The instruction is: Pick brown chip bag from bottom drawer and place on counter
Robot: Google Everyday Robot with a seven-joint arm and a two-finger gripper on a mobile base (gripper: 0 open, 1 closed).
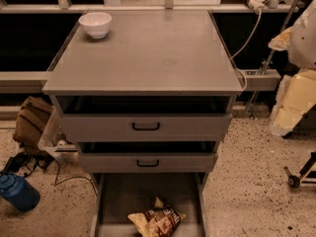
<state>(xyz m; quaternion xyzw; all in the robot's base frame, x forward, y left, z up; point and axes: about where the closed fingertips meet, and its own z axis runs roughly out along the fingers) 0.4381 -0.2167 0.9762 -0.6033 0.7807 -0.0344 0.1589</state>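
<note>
The brown chip bag (157,221) lies in the open bottom drawer (148,191), its long axis running left to right and its lower edge cut off. Two part-open upper drawers (146,127) overhang the drawer's back. A white bowl (96,23) stands on the worktop (148,58). The tool is in view, wide open; the pale arm (296,100) shows on the right.

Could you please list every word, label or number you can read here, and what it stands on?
Nothing can be read as text.
brown chip bag, in the bottom drawer: has print, too blurred to read.
blue bottle on the floor: no legible label.
counter, white bowl: no markings.
gripper: in view; the pale arm at the right edge shows no lettering.
</note>
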